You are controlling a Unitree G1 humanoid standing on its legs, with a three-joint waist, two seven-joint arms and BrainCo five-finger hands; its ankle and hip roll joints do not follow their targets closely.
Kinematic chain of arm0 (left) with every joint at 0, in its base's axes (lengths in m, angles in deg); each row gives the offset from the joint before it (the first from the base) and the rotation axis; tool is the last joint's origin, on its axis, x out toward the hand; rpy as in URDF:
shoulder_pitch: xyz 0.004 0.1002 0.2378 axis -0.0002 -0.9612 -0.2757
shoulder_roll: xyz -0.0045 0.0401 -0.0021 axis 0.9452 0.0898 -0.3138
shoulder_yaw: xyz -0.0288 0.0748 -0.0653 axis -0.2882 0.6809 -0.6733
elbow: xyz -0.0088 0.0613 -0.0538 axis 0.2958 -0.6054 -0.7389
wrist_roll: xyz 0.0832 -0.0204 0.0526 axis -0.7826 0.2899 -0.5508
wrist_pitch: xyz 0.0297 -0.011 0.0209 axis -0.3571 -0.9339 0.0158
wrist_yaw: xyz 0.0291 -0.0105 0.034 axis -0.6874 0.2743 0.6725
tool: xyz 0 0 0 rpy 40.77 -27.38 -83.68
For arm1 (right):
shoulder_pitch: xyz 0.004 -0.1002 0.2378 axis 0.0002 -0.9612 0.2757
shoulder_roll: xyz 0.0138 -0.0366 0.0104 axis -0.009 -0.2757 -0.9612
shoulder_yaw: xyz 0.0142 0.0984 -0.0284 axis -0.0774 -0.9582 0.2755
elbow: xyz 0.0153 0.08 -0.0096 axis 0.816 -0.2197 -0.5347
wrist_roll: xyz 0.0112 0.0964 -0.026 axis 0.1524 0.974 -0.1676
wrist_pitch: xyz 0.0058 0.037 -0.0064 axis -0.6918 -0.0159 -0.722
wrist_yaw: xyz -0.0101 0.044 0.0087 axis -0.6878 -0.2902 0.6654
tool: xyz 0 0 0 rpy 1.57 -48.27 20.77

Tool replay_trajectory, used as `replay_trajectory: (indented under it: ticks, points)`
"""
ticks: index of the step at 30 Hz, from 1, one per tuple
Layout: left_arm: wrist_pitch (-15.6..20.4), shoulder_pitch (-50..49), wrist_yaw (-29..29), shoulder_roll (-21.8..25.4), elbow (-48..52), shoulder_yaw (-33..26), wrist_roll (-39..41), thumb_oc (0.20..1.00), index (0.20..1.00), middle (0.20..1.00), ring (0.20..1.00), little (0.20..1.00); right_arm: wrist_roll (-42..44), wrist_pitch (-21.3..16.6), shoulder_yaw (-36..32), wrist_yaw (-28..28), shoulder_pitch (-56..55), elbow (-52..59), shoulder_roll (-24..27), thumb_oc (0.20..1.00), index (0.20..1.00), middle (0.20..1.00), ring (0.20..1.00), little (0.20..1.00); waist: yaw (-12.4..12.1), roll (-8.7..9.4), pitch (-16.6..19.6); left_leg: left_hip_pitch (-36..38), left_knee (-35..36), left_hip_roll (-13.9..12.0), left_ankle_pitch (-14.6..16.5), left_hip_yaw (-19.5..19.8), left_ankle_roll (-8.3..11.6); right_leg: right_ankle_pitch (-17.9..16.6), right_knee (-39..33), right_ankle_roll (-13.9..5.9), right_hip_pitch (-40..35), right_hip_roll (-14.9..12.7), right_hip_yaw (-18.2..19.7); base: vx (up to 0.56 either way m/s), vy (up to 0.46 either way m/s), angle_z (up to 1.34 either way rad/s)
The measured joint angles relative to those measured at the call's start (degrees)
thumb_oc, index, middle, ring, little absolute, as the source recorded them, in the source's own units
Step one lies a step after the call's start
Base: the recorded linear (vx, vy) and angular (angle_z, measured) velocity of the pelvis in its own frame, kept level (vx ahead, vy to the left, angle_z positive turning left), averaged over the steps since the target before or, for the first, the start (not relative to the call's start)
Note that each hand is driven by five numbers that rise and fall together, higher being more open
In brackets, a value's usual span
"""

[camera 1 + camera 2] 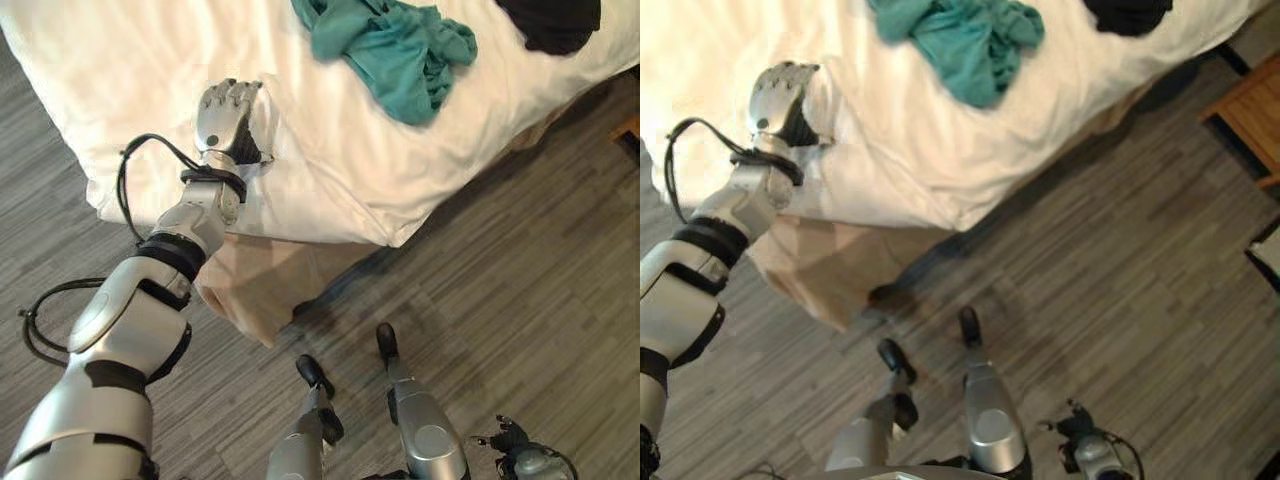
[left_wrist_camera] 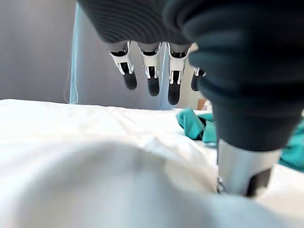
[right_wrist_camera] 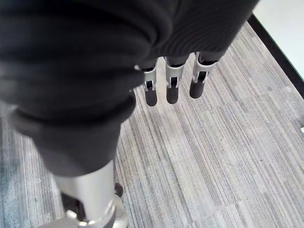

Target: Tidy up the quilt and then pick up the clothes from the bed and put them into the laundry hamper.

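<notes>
A white quilt (image 1: 330, 150) covers the bed, with a fold bunched up near its front corner. My left hand (image 1: 228, 115) rests on that fold close to the quilt's edge. In the left wrist view its fingers (image 2: 152, 80) hang relaxed above the cloth and hold nothing, while the thumb touches the quilt. A crumpled teal garment (image 1: 395, 50) lies on the quilt beyond the hand, and a black garment (image 1: 550, 20) lies at the far right of the bed. My right hand (image 1: 515, 440) hangs low at my side over the floor, its fingers (image 3: 171, 90) loose and holding nothing.
Below the quilt's corner the beige bed base (image 1: 260, 285) sticks out toward me. Grey wood-plank floor (image 1: 500, 280) runs along the bed's side. A wooden piece of furniture (image 1: 1250, 110) stands at the right.
</notes>
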State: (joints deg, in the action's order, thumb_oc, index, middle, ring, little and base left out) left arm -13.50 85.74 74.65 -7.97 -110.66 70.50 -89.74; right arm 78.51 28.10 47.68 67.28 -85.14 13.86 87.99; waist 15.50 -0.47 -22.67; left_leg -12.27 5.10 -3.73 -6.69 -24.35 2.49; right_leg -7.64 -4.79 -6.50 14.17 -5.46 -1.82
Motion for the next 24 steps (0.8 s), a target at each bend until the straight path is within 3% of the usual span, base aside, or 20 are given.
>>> replay_trajectory:
  ticks: [4,6,7,8,11,14,15,16,17,19,21,24]
  points:
    - [-1.0,-1.5,-2.5,-4.0,-4.9,1.0,-5.2,0.2,0.2,0.2,0.2,0.2,0.5,-0.3,0.8,-0.3,0.7,-0.2,0.6,1.0,1.0,1.0,1.0,1.0,-1.0,-0.94,-1.6,0.0,0.0,0.2,0.1,-0.3,0.05,-0.4,0.0,-0.62,0.3,-0.3,0.3,0.02,0.011,-0.07]
    - [-1.0,-2.6,-3.6,-4.7,-5.1,-1.0,-6.5,0.2,0.2,0.2,0.2,0.2,0.7,-0.2,0.9,-0.3,1.1,0.0,0.7,1.0,1.0,1.0,1.0,1.0,-1.4,-1.27,-1.7,1.2,0.0,0.2,0.1,-0.4,0.04,-0.4,0.0,-0.65,-0.8,-0.3,0.4,0.01,0.01,-0.05]
    - [-1.0,-4.5,-4.1,-5.4,-5.5,-4.1,-6.5,0.238,0.238,0.238,0.238,0.238,1.6,0.1,0.9,-0.4,1.7,0.1,0.8,1.0,1.0,1.0,1.0,1.0,-1.3,-1.35,-1.8,2.3,0.0,0.1,0.2,-0.5,0.04,-0.4,0.0,-0.64,-1.9,-0.2,0.4,0.02,0.003,-0.03]
    - [-1.0,-6.6,-4.2,-6.3,-5.9,-6.2,-6.4,1.0,1.0,1.0,1.0,1.0,1.6,-0.1,0.9,-0.5,2.0,0.6,1.2,1.0,1.0,1.0,1.0,1.0,-1.5,-1.49,-1.7,3.2,0.0,0.0,0.4,-0.4,0.08,-0.3,0.0,-0.51,-2.8,-0.1,0.4,0.04,-0.008,-0.01]
    - [-0.1,-14.7,-4.2,-7.7,-3.2,-15.7,-5.5,1.0,1.0,1.0,1.0,1.0,1.5,2.0,1.1,-0.5,2.0,13.1,5.1,1.0,1.0,1.0,1.0,1.0,-1.6,-1.75,-1.5,5.1,0.1,-0.4,0.9,-0.2,0.53,0.1,0.0,0.01,-5.4,0.3,0.1,0.04,-0.016,0.03]
    - [0.8,-24.4,-3.5,-10.3,3.1,-22.5,-1.5,1.0,1.0,1.0,1.0,1.0,0.1,0.4,-1.6,-2.3,-0.2,30.1,11.2,1.0,1.0,1.0,1.0,1.0,-2.2,-2.28,-0.3,6.9,0.0,-1.3,1.1,1.5,0.41,0.8,0.0,1.19,-8.2,1.1,-2.1,0.03,-0.031,0.29]
    - [1.6,-27.7,-3.2,-11.9,4.3,-25.7,-0.8,1.0,1.0,1.0,1.0,1.0,-0.7,-0.1,-2.8,-2.9,-0.6,32.6,12.7,1.0,1.0,1.0,1.0,1.0,-2.7,-2.38,1.0,6.7,0.0,-1.7,1.4,1.6,0.11,1.3,0.0,1.93,-8.3,1.3,-2.8,0.05,-0.018,0.27]
    - [3.8,-31.9,-2.2,-14.3,4.5,-28.9,0.1,1.0,1.0,1.0,1.0,1.0,-0.9,0.9,-5.0,-3.0,-1.9,39.8,15.0,1.0,1.0,1.0,1.0,1.0,-4.8,-2.78,2.1,6.5,0.1,-2.3,1.4,1.9,0.13,1.5,0.0,2.14,-8.7,1.8,-3.6,0.04,0.004,0.23]
    - [4.7,-34.0,-1.6,-15.5,4.5,-30.8,1.0,1.0,1.0,1.0,1.0,1.0,-0.9,0.6,-5.8,-3.0,-3.6,43.5,16.2,1.0,1.0,1.0,1.0,1.0,-4.8,-2.74,2.5,6.7,0.0,-2.4,1.5,2.0,0.18,1.4,0.0,2.43,-8.7,1.9,-3.8,0.03,-0.005,0.32]
    - [6.3,-41.2,-1.4,-16.5,4.5,-32.5,2.2,1.0,1.0,1.0,1.0,1.0,-1.5,-1.0,-7.9,-4.0,-3.0,49.0,17.8,1.0,1.0,1.0,1.0,1.0,-4.8,-2.86,4.6,7.8,0.0,-3.3,1.5,1.5,0.26,2.0,0.0,3.39,-10.7,2.3,-5.9,0.03,-0.002,0.42]
    - [6.3,-45.6,-1.9,-17.8,3.1,-33.2,3.2,1.0,1.0,1.0,1.0,1.0,-3.3,-0.9,-8.1,-4.3,-1.5,52.2,19.4,1.0,1.0,1.0,1.0,1.0,-6.8,-3.43,6.8,7.5,0.0,-3.4,1.4,1.7,0.34,2.6,0.0,3.17,-10.8,2.3,-6.7,0.01,-0.013,0.17]
    - [4.0,-54.4,-9.1,-19.2,-8.1,-31.0,2.7,1.0,1.0,1.0,1.0,1.0,-5.5,-0.8,-5.1,-4.4,6.8,56.8,21.2,1.0,1.0,1.0,1.0,1.0,-7.9,-2.92,6.5,7.2,0.0,-3.4,1.2,1.8,0.46,2.6,0.0,3.19,-10.5,2.3,-7.0,-0.03,-0.033,0.03]
